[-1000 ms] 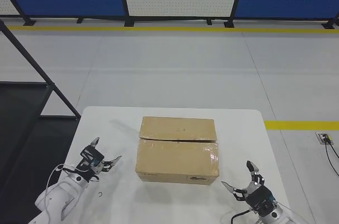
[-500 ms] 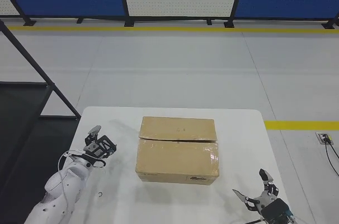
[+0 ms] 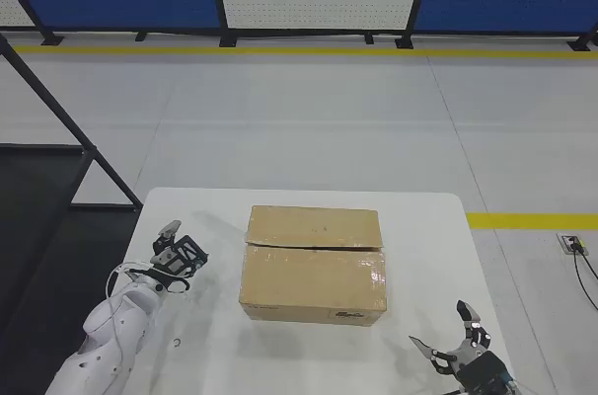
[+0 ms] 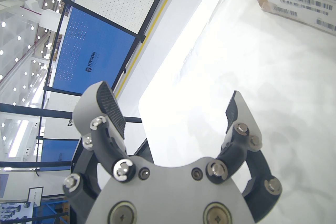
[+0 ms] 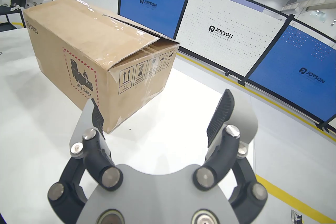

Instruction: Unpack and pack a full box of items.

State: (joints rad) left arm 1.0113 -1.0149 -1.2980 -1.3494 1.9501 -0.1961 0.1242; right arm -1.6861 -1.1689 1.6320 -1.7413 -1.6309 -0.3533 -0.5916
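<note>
Sitting in the middle of the white surface, the box has its top flaps down, one lifted a little at the seam; nothing is out of it, so the unpacking looks not yet begun and all the packing is left; the left jaws hang wide open and empty near one end of the box; the right jaws, wide open and empty too, hang off its other end.

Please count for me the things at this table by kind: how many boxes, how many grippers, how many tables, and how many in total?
Brown cardboard box: 1
Metal grippers, the left gripper and the right gripper, both open: 2
White table: 1
Total: 4
</note>
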